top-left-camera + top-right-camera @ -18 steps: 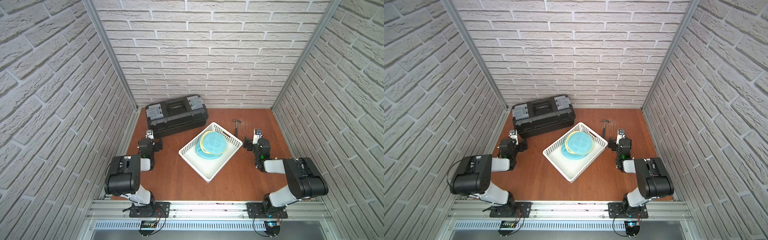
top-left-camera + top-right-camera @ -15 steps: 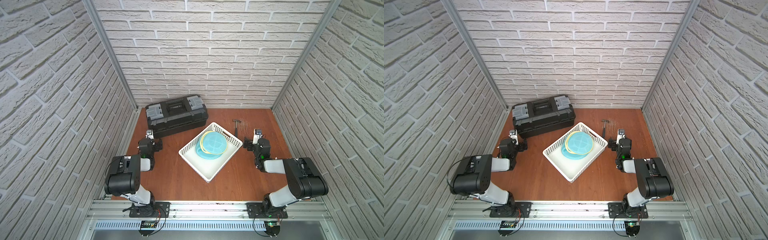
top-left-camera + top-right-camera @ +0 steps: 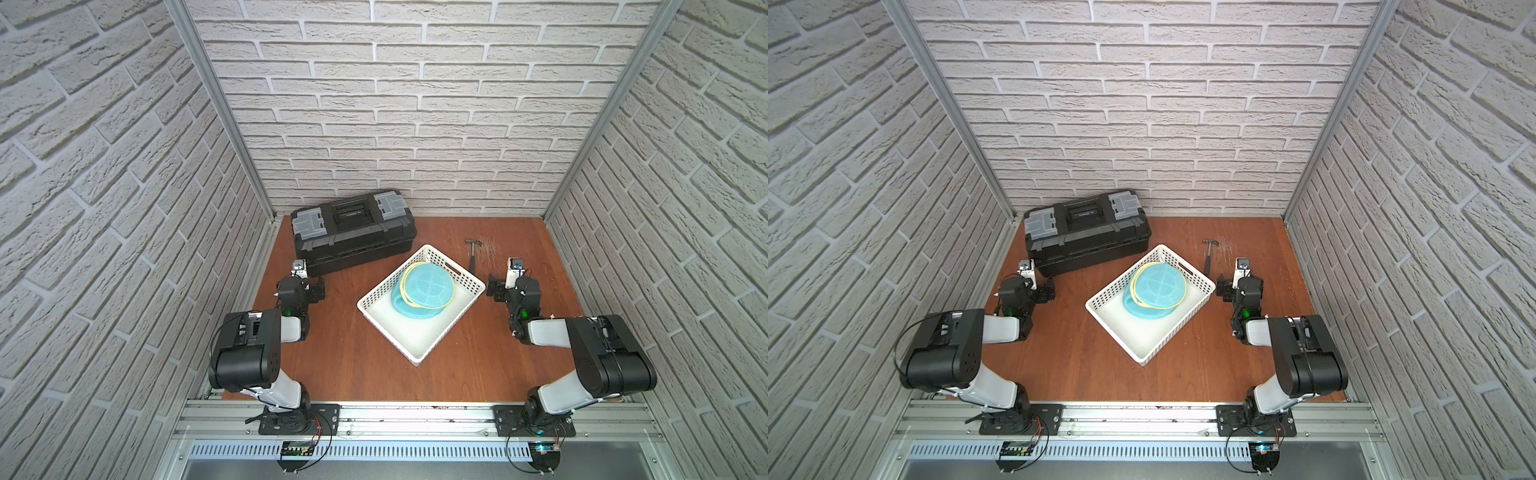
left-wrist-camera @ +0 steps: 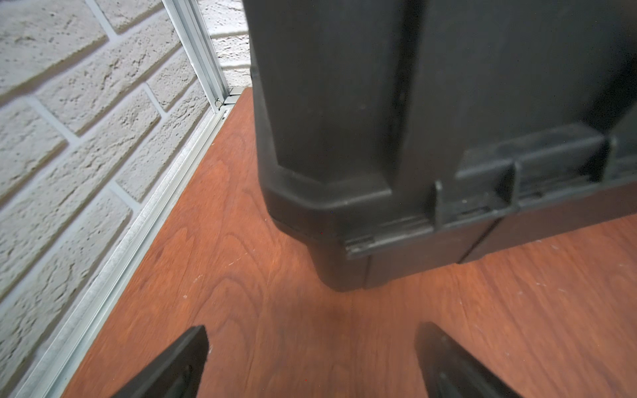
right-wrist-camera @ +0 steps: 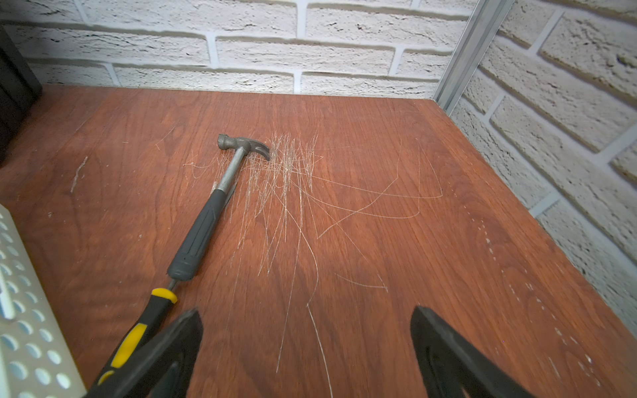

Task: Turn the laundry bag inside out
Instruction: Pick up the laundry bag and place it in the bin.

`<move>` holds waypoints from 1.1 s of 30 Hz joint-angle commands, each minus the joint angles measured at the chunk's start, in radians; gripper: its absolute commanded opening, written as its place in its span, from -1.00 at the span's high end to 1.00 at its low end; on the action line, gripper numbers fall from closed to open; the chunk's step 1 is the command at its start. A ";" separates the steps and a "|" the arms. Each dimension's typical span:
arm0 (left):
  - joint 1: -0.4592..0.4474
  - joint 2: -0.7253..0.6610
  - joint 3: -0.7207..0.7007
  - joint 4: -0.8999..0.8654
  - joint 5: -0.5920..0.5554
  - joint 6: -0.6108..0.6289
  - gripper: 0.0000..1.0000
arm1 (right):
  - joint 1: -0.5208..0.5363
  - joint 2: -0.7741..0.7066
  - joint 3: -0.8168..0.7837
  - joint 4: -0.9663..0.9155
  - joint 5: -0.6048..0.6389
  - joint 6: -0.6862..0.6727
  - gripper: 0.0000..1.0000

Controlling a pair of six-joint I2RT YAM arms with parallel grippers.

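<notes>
Nothing started yet, I judge. My left gripper (image 4: 310, 336) stands spread wide, empty, facing the toolbox (image 4: 379, 138). My right gripper (image 5: 306, 318) is spread too, the hammer (image 5: 206, 220) just beside one finger. The laundry bag (image 3: 428, 286) sits between them in the white basket (image 3: 419, 334). Next: both reach inward for its yellow rim.

laundry bag (image 3: 430, 286): 1 | white basket (image 3: 413, 334): 1 | black toolbox (image 3: 353, 237): 1 | hammer (image 5: 206, 220): 1 | left claw (image 4: 310, 348) + right claw (image 5: 306, 330): 2
</notes>
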 commanded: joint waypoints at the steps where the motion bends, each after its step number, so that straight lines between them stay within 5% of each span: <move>1: -0.002 -0.022 -0.010 0.025 0.014 0.010 -0.97 | 0.002 -0.031 -0.018 0.028 -0.007 -0.007 -0.98; 4: -0.025 -0.083 -0.006 -0.024 -0.049 0.015 -0.97 | 0.000 -0.110 0.007 -0.067 -0.019 -0.013 -0.98; 8: -0.045 -0.269 0.082 -0.289 -0.090 0.014 -0.97 | 0.000 -0.275 0.275 -0.641 0.057 0.040 -0.98; 12: -0.045 -0.353 0.131 -0.365 -0.091 -0.057 -0.97 | -0.002 -0.375 0.339 -0.730 -0.039 0.116 -0.98; 14: -0.043 -0.364 0.183 -0.460 -0.128 -0.131 -0.97 | -0.003 -0.419 0.331 -0.740 -0.020 0.214 -0.98; 16: -0.044 -0.355 0.246 -0.602 -0.212 -0.260 -0.97 | -0.003 -0.453 0.328 -0.826 0.129 0.428 -0.97; 18: -0.038 -0.346 0.316 -0.778 -0.278 -0.411 -0.97 | -0.015 -0.464 0.339 -0.853 0.067 0.443 -0.98; 23: -0.039 -0.379 0.298 -0.748 -0.025 -0.523 -0.95 | 0.000 -0.435 0.437 -1.033 -0.150 0.420 -0.87; 33: -0.383 -0.448 0.372 -0.928 -0.050 -0.650 -0.81 | 0.242 -0.495 0.378 -1.125 -0.134 0.433 -0.89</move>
